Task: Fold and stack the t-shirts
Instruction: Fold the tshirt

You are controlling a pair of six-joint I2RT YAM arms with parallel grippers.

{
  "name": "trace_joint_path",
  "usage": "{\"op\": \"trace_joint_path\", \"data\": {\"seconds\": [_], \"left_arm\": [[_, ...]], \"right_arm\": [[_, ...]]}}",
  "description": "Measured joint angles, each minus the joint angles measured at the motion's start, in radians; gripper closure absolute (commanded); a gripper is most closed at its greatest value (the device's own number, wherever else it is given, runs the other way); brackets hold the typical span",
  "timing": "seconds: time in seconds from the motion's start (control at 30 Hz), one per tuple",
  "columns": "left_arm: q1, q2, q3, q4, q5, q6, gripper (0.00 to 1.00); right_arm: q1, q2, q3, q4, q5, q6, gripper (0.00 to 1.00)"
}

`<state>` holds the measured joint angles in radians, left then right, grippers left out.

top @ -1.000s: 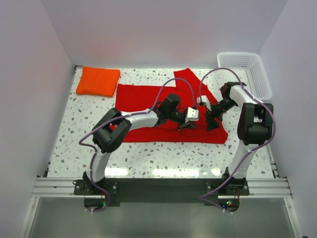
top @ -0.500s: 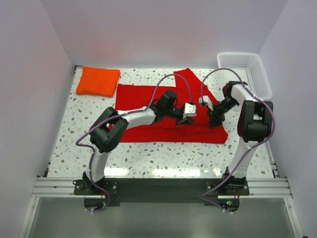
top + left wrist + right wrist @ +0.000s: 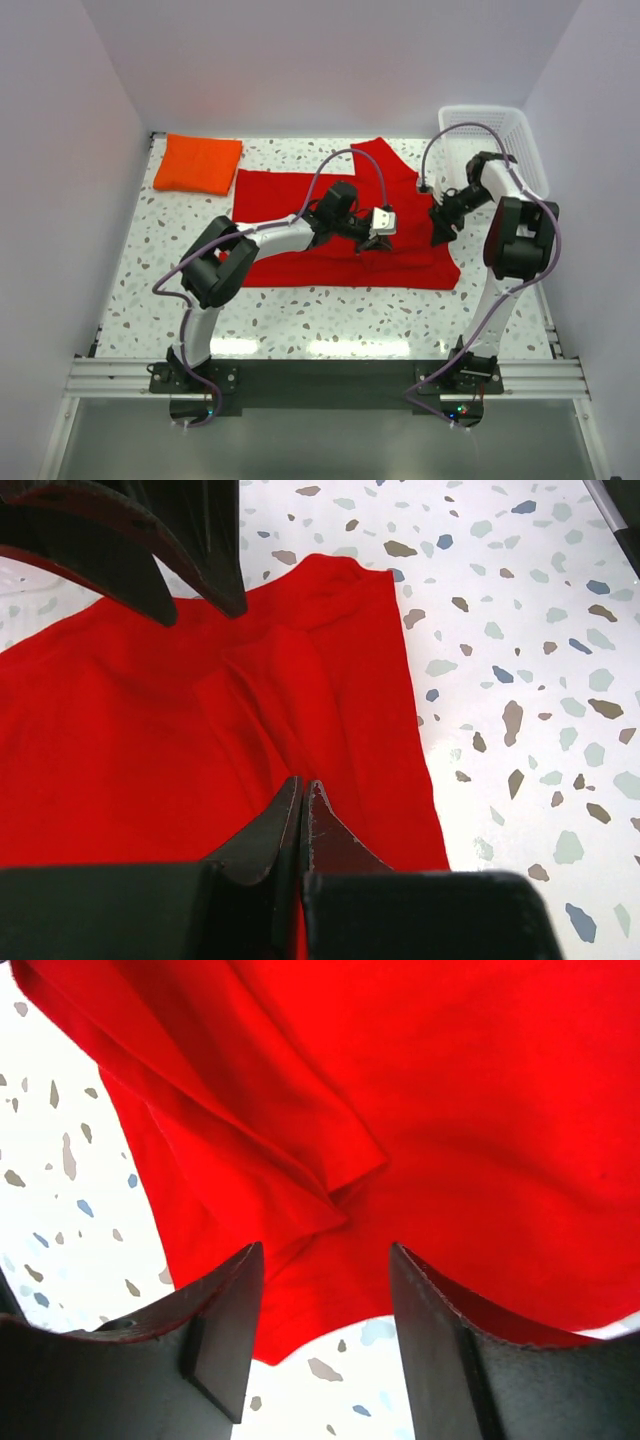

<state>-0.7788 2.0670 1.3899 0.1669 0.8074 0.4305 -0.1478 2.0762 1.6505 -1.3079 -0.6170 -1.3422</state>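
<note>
Cloth of red t-shirt [image 3: 130, 740] sits pinched in left pincer [image 3: 303, 782], right pincer [image 3: 322, 1252] spread above its edge

- Red t-shirt [image 3: 285, 195]: soft matt cloth, creased into shallow folds.
- Orange t-shirt [image 3: 198, 163], off the red t-shirt's far left corner: matt cloth as well.
- Table [image 3: 300, 315] under the red t-shirt: white speckled, stone-like top, smooth and glossy, with light glinting along its near edge.
- Basket [image 3: 525, 150], right of the red t-shirt's far edge: white plastic lattice with a faint sheen.
- Right gripper [image 3: 322, 1252] over the red t-shirt: fingers that look like matt black plastic, finely grained at the edges.
- Rail [image 3: 320, 378], on the near side of the red t-shirt: bare silvery metal.
</note>
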Motion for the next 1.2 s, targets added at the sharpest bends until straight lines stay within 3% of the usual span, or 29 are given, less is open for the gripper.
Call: {"op": "trace_joint_path", "data": {"seconds": [0.43,0.53,0.67,0.7,0.9,1.03,1.2], "left_arm": [[0.000,0.000,0.011,-0.006,0.000,0.012,1.00],[0.000,0.000,0.019,-0.007,0.001,0.018,1.00],[0.000,0.000,0.024,-0.013,0.001,0.025,1.00],[0.000,0.000,0.026,-0.014,0.001,0.026,1.00],[0.000,0.000,0.027,-0.020,0.001,0.030,1.00],[0.005,0.000,0.027,-0.028,0.000,0.037,1.00],[0.017,0.000,0.027,-0.029,-0.001,0.045,1.00]], "right_arm": [[0.026,0.050,-0.019,0.033,0.002,0.061,0.41],[0.032,0.067,-0.019,0.044,0.003,0.061,0.46],[0.040,0.083,-0.019,0.043,0.004,0.059,0.62],[0.041,0.083,-0.019,0.042,0.005,0.057,0.69],[0.044,0.083,-0.018,0.029,0.005,0.047,0.82],[0.044,0.083,-0.003,0.003,0.007,0.034,1.00],[0.044,0.082,0.052,-0.017,0.017,0.025,1.00]]}}
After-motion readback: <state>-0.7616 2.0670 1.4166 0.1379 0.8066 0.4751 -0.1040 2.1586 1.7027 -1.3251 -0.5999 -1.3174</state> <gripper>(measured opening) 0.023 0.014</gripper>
